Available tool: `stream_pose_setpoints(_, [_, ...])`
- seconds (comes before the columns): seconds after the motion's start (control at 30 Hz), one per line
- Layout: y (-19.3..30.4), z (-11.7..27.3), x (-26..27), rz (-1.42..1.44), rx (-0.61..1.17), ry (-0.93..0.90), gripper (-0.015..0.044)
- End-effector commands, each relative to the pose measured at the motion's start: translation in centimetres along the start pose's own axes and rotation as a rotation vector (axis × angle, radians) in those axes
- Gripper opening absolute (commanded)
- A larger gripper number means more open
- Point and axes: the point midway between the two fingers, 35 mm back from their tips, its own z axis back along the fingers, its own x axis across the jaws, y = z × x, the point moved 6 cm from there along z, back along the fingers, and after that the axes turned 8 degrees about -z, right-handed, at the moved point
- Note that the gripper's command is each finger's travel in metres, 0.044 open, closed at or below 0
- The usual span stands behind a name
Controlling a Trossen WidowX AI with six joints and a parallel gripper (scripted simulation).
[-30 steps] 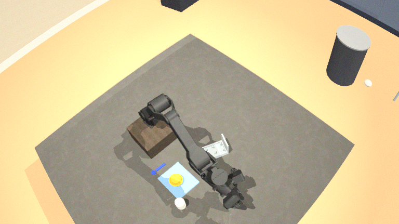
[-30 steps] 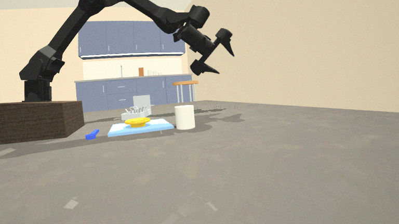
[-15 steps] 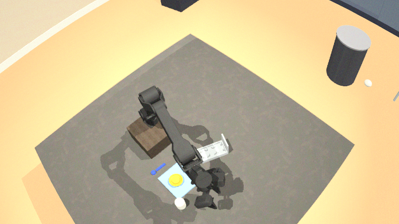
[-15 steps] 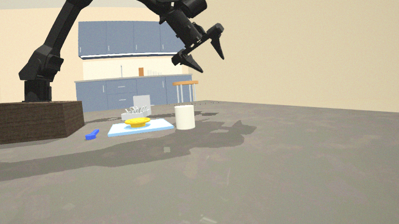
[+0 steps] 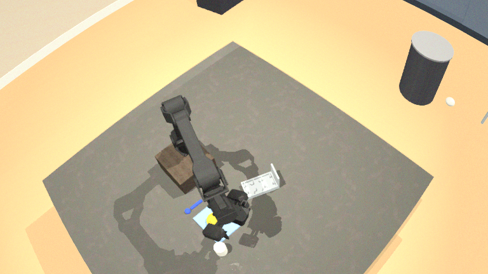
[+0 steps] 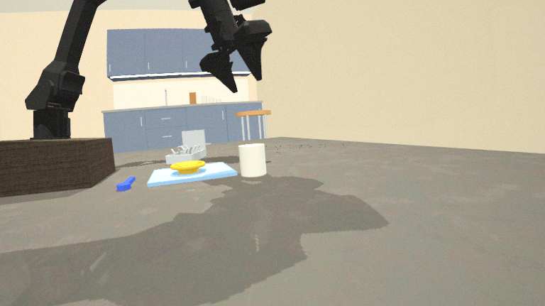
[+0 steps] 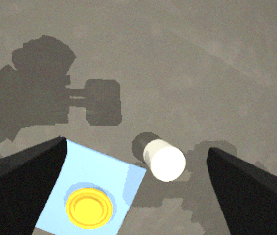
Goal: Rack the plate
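The yellow plate [image 5: 211, 219] [image 6: 188, 165] [image 7: 89, 209] lies flat on a light-blue board [image 5: 199, 217] [image 6: 221, 167] [image 7: 89, 166]; in the top view the arm partly hides it. The white dish rack [image 5: 275, 175] [image 6: 193, 140] stands behind the board in the exterior view, with small rails and a tall end panel. Only its corner shows at the wrist view's left edge. My gripper [image 5: 237, 221] [image 6: 248, 86] [image 7: 138, 151] is open and empty, high above the table and tilted downward. In the wrist view the plate lies low and left of centre between the fingers.
A white cylinder [image 5: 220, 248] [image 6: 252, 160] [image 7: 164, 162] stands upright close to a corner of the board. A blue spoon-like object [image 5: 194, 206] [image 6: 126, 184] lies on the board's other side, near the arm's wooden base block [image 5: 172, 164] [image 6: 52, 166].
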Motion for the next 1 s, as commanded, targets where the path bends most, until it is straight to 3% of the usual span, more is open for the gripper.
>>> stream_pose_setpoints(0.0, [2.1,1.0,0.1,-0.084,0.083,-0.011,0.0400])
stream_pose_setpoints(0.33, [7.6,4.8,0.8,-0.327,0.315,-0.027,0.0400])
stream_pose_setpoints(0.5, [8.0,5.1,0.9,-0.343,0.330,-0.027,0.0400])
stream_pose_setpoints(0.57, [8.2,4.0,0.9,-0.342,0.330,-0.027,0.0400])
stream_pose_setpoints(0.77, [11.3,-4.7,1.5,-0.343,0.330,-0.027,0.0400])
stream_pose_setpoints(0.97, [12.3,-5.4,2.2,-0.343,0.331,-0.027,0.0400])
